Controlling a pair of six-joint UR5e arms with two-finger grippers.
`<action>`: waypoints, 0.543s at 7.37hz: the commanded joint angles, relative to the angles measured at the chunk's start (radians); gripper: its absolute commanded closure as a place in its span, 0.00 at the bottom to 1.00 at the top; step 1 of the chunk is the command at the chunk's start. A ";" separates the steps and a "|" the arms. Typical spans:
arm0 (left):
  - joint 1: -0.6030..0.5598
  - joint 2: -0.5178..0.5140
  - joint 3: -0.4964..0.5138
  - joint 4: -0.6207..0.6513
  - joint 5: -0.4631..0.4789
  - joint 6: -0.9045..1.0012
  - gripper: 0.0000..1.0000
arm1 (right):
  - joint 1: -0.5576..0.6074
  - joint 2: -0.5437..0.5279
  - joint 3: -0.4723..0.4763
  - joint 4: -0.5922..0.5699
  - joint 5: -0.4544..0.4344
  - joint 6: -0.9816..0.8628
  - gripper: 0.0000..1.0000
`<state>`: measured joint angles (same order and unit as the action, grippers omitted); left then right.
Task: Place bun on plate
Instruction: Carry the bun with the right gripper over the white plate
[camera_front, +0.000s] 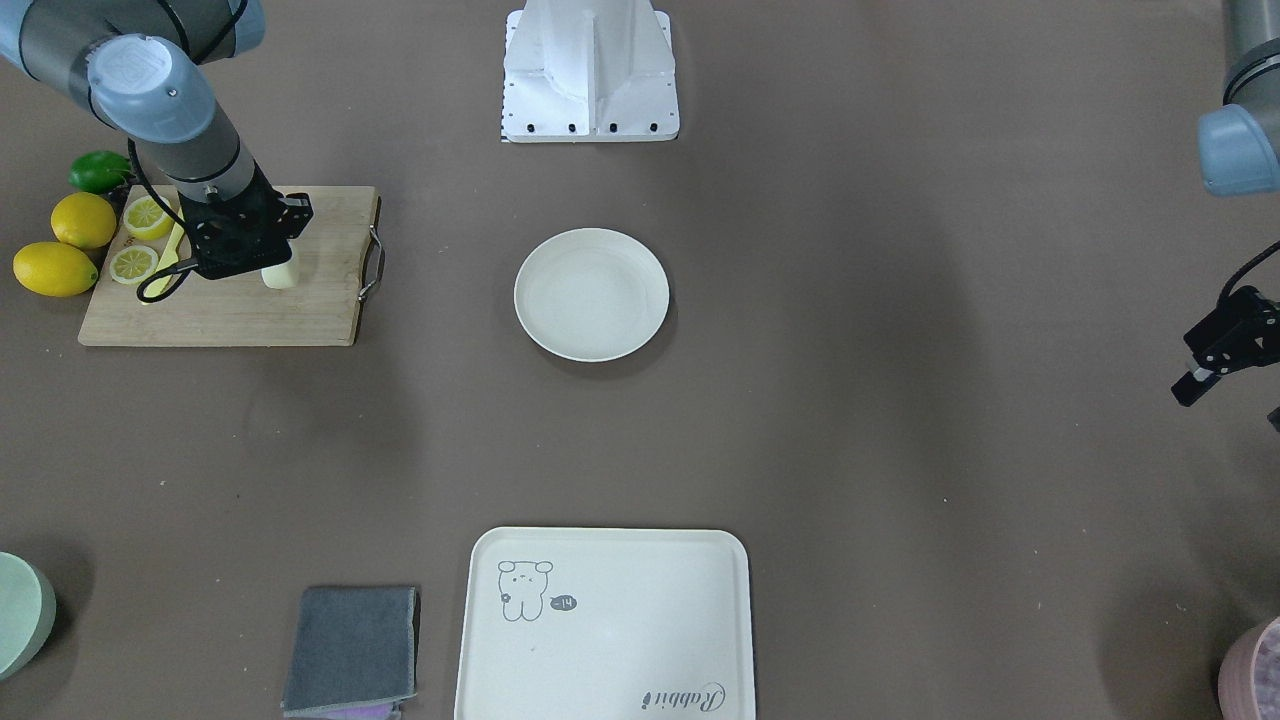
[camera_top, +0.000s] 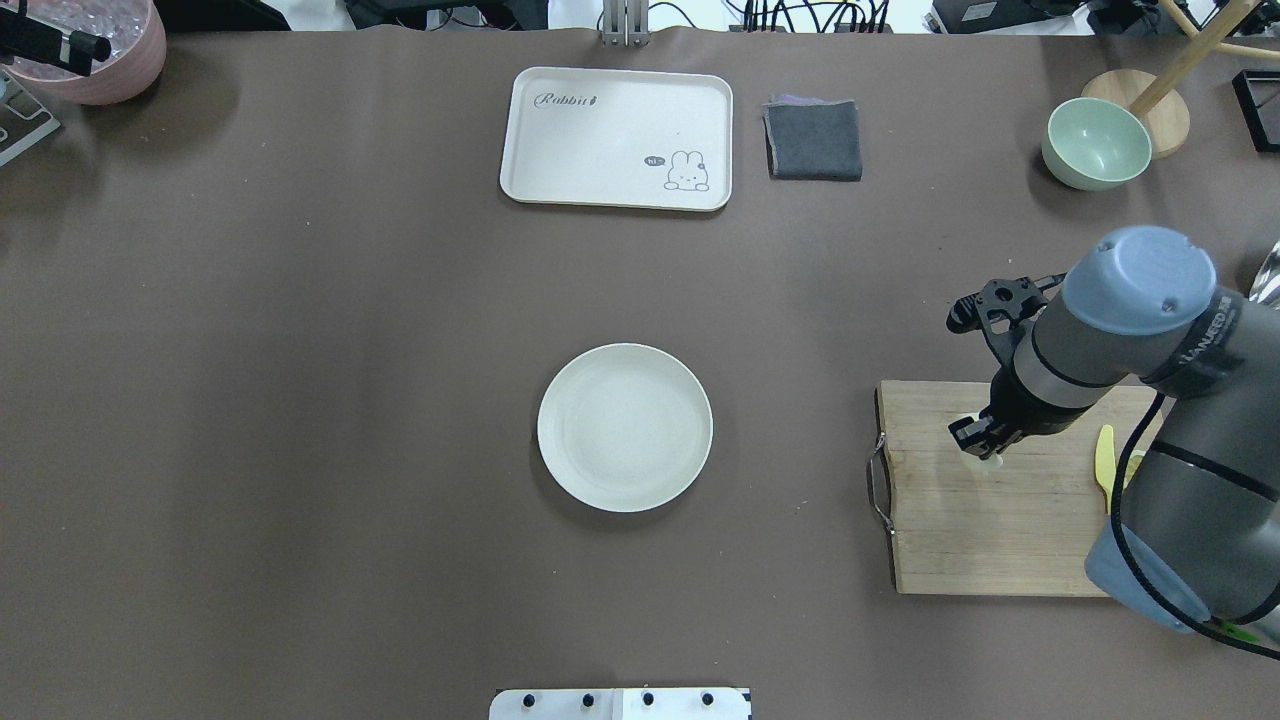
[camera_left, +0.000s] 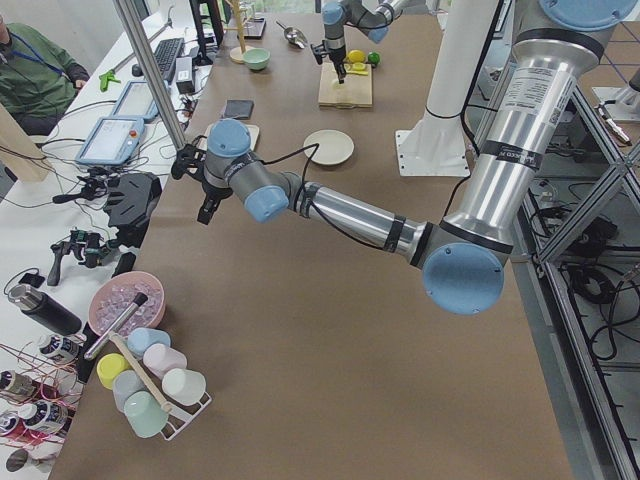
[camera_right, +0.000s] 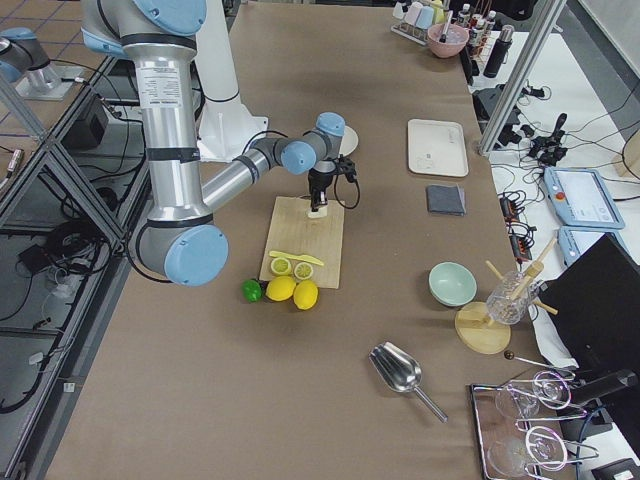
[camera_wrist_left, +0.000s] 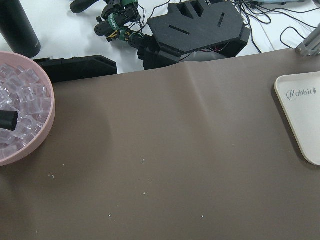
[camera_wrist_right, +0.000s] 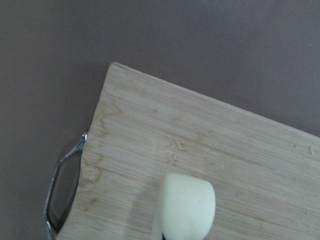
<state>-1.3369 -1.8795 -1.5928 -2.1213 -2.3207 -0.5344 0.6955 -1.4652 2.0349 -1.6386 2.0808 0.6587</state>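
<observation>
Bun (camera_front: 281, 272): pale rounded lump, upright on the wooden board (camera_front: 300, 312), upper left of the front view; at the bottom edge of the right wrist view.
Right claw (camera_top: 983, 443): down over the bun, touching or just beside it; fingers mostly hidden, nearly shut and still closing, but I cannot tell whether it has hold.
Plate (camera_front: 592, 296): centre of frame, well apart from the board, nothing on it.
Left claw (camera_front: 1190, 385): right edge, holding nothing; wide open.
Progress, as judged: reach made; grasp unconfirmed; lift, carry and set-down on the plate all remain.
Nearby: lemon slices (camera_front: 135, 264) on the board's far end; tray (camera_front: 640, 650), bottom centre.
</observation>
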 joint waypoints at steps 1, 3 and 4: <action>0.002 0.002 -0.006 -0.002 -0.011 -0.007 0.03 | 0.062 0.063 0.059 0.000 0.008 -0.002 1.00; 0.005 0.002 -0.010 -0.003 -0.011 -0.009 0.03 | 0.058 0.263 0.000 0.002 0.002 0.042 1.00; 0.007 0.002 -0.010 -0.002 -0.013 -0.007 0.03 | 0.044 0.399 -0.089 0.002 0.004 0.044 1.00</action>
<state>-1.3319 -1.8777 -1.6011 -2.1238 -2.3316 -0.5409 0.7506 -1.2196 2.0307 -1.6384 2.0845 0.6896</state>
